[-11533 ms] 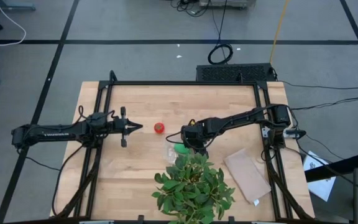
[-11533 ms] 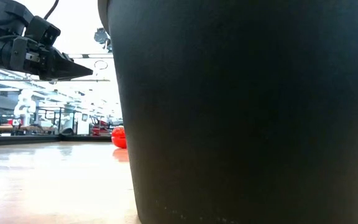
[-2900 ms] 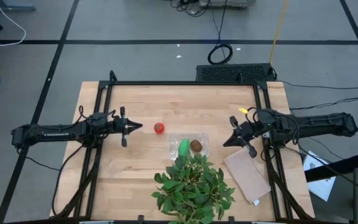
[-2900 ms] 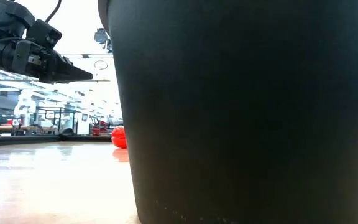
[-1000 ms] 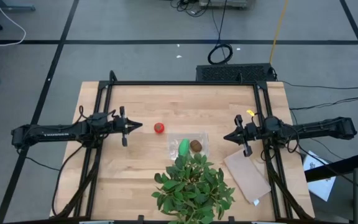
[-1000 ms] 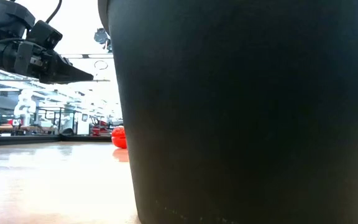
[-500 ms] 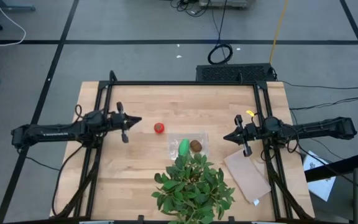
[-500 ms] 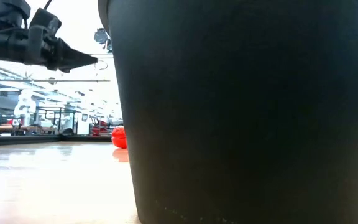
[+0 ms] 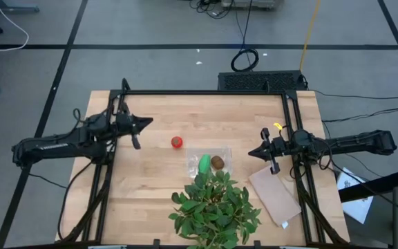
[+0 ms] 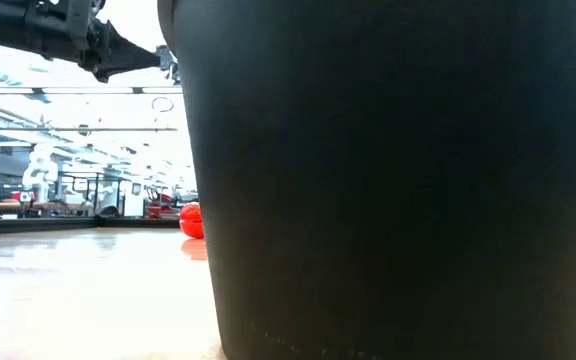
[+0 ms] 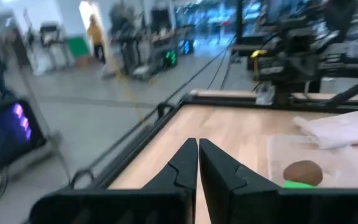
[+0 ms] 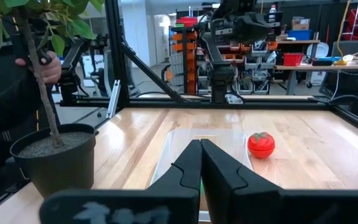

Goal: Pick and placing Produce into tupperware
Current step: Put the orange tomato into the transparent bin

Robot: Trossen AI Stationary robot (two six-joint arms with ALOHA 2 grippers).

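Dark fingers of the left gripper [image 9: 146, 122] are pressed together and hold nothing; it is raised over the far-left part of the table [image 9: 157, 187], pointing toward the middle. The right gripper [image 9: 251, 152] also has its fingers pressed together on nothing, and it waits raised at the right side, aimed at the tupperware [image 9: 225, 153].

From the grippers outward: the tomato [image 9: 177, 142] lies on bare wood between the left gripper and the tupperware, apart from both. Inside the clear tupperware I see 2 items, the green piece [image 9: 204, 163] and the kiwi [image 9: 218, 162], side by side. The plant [image 9: 215, 207] stands just in front of the tupperware, and a tan sheet [image 9: 275, 195] lies near the right arm.

So 2 of 3 items seem done. I judge that only the tomato is left, and the left arm, being nearer to it, probably should take it. No grasp on it has begun yet.
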